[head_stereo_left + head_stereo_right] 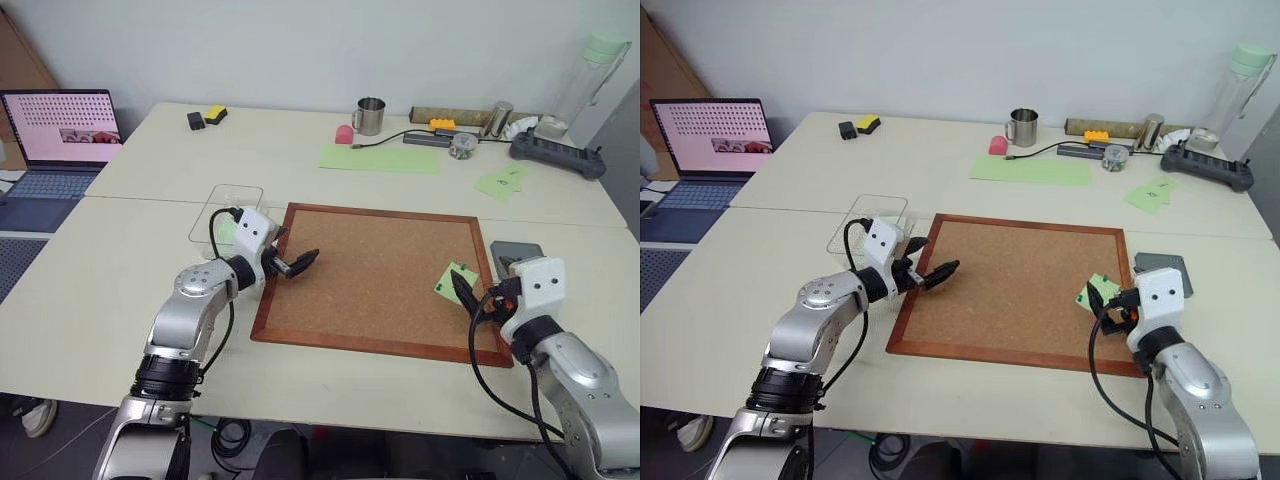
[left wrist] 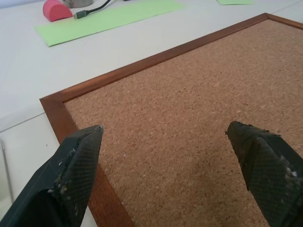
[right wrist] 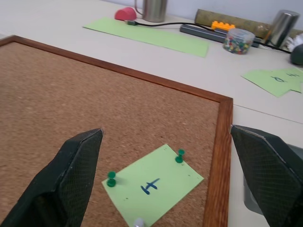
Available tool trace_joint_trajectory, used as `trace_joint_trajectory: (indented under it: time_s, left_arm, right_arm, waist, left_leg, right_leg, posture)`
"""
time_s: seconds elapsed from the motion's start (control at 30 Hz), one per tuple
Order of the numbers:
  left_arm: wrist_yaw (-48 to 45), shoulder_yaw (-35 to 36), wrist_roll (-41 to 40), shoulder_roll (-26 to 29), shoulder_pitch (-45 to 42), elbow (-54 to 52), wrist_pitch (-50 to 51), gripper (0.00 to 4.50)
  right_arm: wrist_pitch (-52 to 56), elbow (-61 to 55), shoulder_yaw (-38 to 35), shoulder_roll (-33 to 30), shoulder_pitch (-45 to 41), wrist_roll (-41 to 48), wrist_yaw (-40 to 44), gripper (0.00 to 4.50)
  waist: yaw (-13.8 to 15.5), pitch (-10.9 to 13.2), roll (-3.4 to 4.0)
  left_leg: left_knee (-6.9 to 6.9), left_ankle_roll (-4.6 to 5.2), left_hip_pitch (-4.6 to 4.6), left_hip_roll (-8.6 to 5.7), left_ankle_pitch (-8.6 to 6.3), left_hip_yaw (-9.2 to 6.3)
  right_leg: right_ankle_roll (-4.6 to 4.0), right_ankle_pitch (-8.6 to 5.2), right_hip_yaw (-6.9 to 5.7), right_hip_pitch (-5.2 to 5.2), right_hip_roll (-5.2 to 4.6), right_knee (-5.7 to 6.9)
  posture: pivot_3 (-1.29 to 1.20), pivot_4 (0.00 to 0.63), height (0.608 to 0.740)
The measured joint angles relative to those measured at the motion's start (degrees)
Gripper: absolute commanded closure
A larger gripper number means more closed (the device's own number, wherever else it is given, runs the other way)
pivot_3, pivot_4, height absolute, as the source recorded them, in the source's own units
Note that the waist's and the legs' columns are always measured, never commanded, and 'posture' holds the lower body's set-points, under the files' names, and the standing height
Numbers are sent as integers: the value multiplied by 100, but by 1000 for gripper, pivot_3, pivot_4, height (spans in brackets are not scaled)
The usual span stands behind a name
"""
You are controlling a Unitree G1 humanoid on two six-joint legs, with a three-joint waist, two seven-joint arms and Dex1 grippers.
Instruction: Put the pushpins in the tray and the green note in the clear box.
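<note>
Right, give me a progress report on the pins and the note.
Done: nothing yet. The green note is still pinned to the cork board by two green pushpins and a pale one at its near edge. In hand: nothing; the right tool hangs open at the note, the left tool open over bare cork. Left: pins to the tray, note to the clear box.

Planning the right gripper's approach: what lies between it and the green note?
Just bare cork board; the right wrist view shows nothing between the open right gripper and the green note, pinned there by green pushpins.

Head eyes overlook corkboard; wrist views skim it.
</note>
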Motion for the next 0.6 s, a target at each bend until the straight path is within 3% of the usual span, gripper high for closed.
trace_joint_trajectory:
  time_s: [0.6]
  left_arm:
    - [-494, 131, -298, 12, 25, -1, -290, 31]
  right_arm:
    - [-71, 1, -118, -216, -6, 13, 205, 0]
  waist:
    - [0, 0, 0]
  left_leg:
    - [0, 0, 0, 0, 0, 1]
  right_leg:
    - [0, 0, 0, 0, 0, 0]
  posture:
    - [0, 150, 740]
